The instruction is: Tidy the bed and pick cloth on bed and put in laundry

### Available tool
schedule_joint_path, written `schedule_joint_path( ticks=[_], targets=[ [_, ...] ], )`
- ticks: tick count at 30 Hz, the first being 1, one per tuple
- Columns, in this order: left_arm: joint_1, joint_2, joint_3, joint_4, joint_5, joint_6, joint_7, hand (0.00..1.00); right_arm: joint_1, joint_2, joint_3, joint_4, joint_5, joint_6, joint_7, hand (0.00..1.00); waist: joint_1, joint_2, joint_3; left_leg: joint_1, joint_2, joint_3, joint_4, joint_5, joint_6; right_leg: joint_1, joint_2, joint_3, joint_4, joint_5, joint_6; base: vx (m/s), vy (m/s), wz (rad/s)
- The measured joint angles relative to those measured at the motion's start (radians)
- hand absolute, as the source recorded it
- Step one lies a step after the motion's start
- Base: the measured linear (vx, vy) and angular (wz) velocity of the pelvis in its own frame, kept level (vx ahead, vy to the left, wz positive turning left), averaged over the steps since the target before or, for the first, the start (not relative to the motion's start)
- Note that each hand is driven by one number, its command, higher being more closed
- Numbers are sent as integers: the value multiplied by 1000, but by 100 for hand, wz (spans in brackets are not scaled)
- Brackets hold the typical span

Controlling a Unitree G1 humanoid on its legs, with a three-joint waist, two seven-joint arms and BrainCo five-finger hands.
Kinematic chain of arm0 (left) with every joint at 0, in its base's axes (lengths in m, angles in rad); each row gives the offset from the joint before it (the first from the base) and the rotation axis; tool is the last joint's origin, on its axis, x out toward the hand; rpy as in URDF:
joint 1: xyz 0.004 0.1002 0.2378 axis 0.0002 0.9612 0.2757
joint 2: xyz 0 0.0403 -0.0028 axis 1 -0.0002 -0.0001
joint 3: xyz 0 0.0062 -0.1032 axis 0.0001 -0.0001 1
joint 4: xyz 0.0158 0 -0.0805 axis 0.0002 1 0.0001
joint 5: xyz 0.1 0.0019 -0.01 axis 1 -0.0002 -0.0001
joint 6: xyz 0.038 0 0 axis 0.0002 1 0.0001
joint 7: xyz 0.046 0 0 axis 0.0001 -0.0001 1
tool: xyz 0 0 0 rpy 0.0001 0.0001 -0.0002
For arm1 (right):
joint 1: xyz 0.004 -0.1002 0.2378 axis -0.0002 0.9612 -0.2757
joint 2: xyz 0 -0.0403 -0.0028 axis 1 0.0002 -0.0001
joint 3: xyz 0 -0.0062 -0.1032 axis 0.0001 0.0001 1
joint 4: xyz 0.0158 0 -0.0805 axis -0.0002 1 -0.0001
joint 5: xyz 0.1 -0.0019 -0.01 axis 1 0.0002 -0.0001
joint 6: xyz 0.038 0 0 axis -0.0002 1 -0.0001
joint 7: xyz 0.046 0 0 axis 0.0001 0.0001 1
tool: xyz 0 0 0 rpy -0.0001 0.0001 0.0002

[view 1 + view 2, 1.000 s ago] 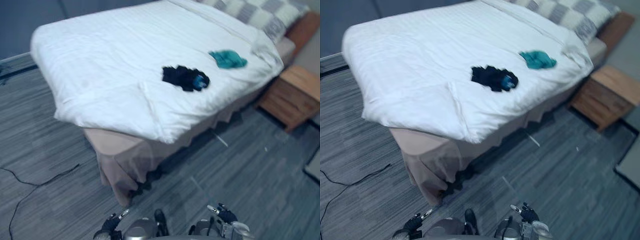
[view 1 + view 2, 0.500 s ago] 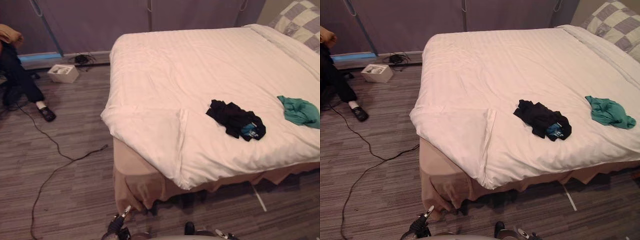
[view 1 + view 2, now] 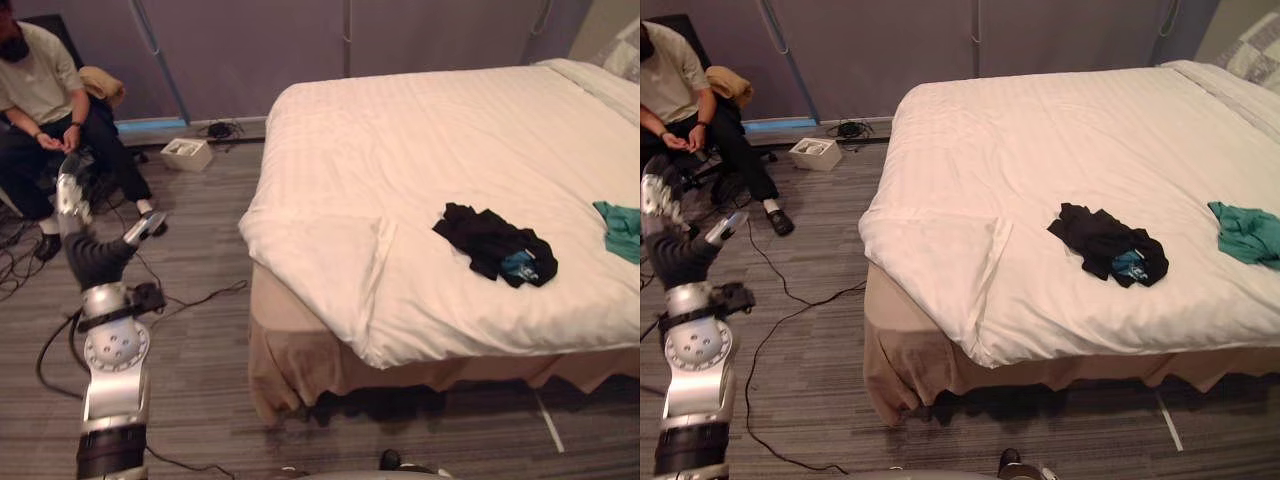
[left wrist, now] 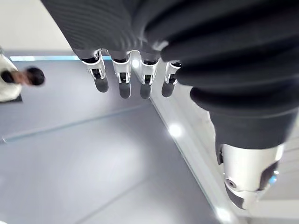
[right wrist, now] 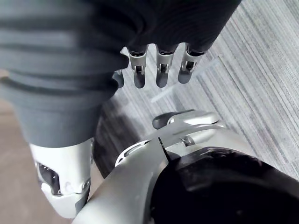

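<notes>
Holding left hand point(image 3: 92, 252) up, well off bed's point(image 3: 400, 130) foot corner, I had fingers point(image 4: 122, 81) straight, empty; right hand point(image 5: 161, 70) loose, empty. Black cloth point(image 3: 495, 243) lay near bed's side edge, teal cloth point(image 3: 622, 228) farther along.

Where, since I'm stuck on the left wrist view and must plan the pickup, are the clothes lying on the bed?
Observer: A black cloth lies bunched on the bed, near the side facing the robot.
Operator: Any other?
Observer: A teal cloth lies apart from it, further toward the robot's right.
Operator: Is my left hand near them?
Observer: No, the left hand is held up well to the left of the bed, holding nothing.
</notes>
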Motion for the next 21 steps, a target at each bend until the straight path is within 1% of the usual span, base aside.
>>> schedule_joint_path(
  ticks=[1,2,3,4,5,7,8,10,11,12,13,14,16,17,18,19,20,21],
  targets=[
    [-56,7,-47,6,-1,28,-31,0,-1,1,3,-15,-2,0,2,0,-8,-5,4,-1,7,17,-1,6,1,-19,7,18,18,-3,-6,-8,-43,-27],
    [-90,9,-74,19,-1,43,-43,0,-3,2,5,-19,-5,-2,4,0,-12,-8,7,-4,9,22,1,8,0,-35,10,25,35,-8,-11,-24,-56,-37],
    [-163,14,-129,58,-1,79,-61,0,-12,4,7,-20,-11,-9,6,0,-25,-17,21,-17,11,26,9,12,1,-64,10,36,71,-21,-15,-80,-66,-37],
    [-270,29,-208,131,1,132,-83,0,-33,4,8,-26,-11,-23,10,0,-34,-26,52,-38,12,40,20,13,3,-108,7,50,114,-30,-20,-75,-56,-32],
    [-308,35,-234,161,3,153,-92,0,-45,4,9,-27,-10,-26,13,0,-39,-30,67,-50,12,44,27,13,3,-125,6,56,124,-30,-20,-118,-48,-30],
    [-472,42,-317,333,13,233,-124,0,-96,4,24,-62,7,-54,23,0,-81,-42,134,-113,11,77,45,17,8,-212,3,85,142,-20,-15,-160,-28,-32],
    [-502,41,-335,378,15,249,-127,0,-105,4,29,-72,14,-62,24,0,-85,-44,147,-125,11,89,46,18,9,-230,4,96,141,-13,-12,-151,-11,-47],
    [-585,27,-386,514,18,306,-145,0,-126,1,59,-118,36,-68,23,0,-100,-48,203,-156,16,119,63,17,11,-264,8,118,135,8,-15,-66,-1,-35],
    [-611,14,-389,561,19,329,-145,0,-132,3,68,-141,52,-71,21,0,-113,-48,226,-169,23,127,79,14,15,-273,9,119,136,12,-15,-39,-2,-17],
    [-640,0,-389,613,21,350,-145,0,-134,3,88,-163,58,-79,19,0,-115,-49,244,-183,30,135,98,11,18,-285,12,125,137,22,-26,-36,-1,-15],
    [-665,-8,-389,655,27,378,-148,0,-139,4,103,-183,63,-89,18,0,-116,-51,262,-198,39,143,117,6,25,-295,15,129,139,26,-26,-24,-2,-15],
    [-688,-12,-389,694,37,401,-154,100,-146,4,118,-197,75,-99,15,0,-117,-53,273,-215,45,147,135,-1,28,-309,18,131,143,27,-26,-21,-7,-11],
    [-737,-14,-389,772,65,452,-173,100,-165,3,141,-231,92,-112,1,0,-117,-61,294,-249,64,152,177,-19,30,-327,25,134,144,31,-27,-25,-5,-5],
    [-757,-13,-387,802,104,484,-188,100,-173,1,160,-256,105,-126,-8,0,-115,-65,307,-264,75,152,202,-32,31,-332,29,133,144,32,-27,0,0,0],
    [-759,-10,-384,805,120,491,-189,100,-175,-1,168,-265,113,-133,-13,0,-114,-66,308,-272,79,152,214,-39,30,-336,31,133,144,32,-27,0,0,0],
    [-764,-3,-381,806,161,505,-191,100,-180,0,179,-285,127,-143,-27,0,-111,-65,309,-282,87,151,230,-49,32,-340,34,133,144,32,-27,-12,11,-8],
    [-776,2,-375,818,231,532,-208,100,-189,1,188,-302,133,-153,-44,0,-105,-68,311,-285,97,152,250,-61,32,-339,38,137,146,32,-27,-6,14,-8],
    [-779,3,-375,828,248,535,-211,100,-192,-1,194,-310,134,-156,-49,0,-104,-69,311,-285,98,152,254,-64,32,-338,39,137,146,32,-27,-1,15,-6]
  ],
)
